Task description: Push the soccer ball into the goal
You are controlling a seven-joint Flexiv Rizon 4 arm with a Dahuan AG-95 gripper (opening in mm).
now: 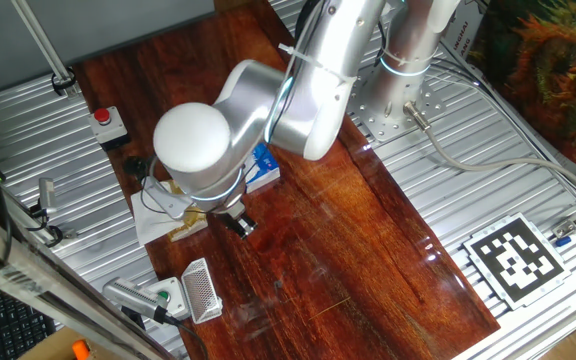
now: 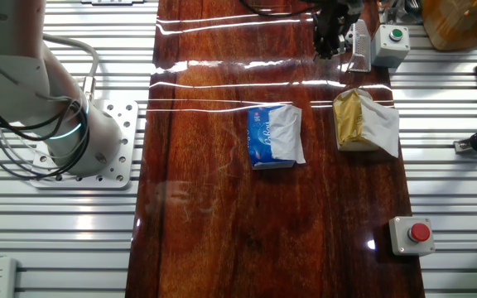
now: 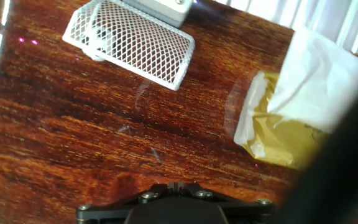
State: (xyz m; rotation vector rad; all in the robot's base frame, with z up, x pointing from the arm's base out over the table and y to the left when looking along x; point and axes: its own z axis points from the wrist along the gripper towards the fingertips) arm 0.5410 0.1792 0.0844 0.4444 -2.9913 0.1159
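the goal lies at the far end of the wooden desk – a dark-patched ball shows faintly through its mesh. gripper hovers nearby; fingers are shut.

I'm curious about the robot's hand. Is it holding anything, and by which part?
It holds nothing. The gripper hangs near the goal, its fingers shut; nothing is seen in them.
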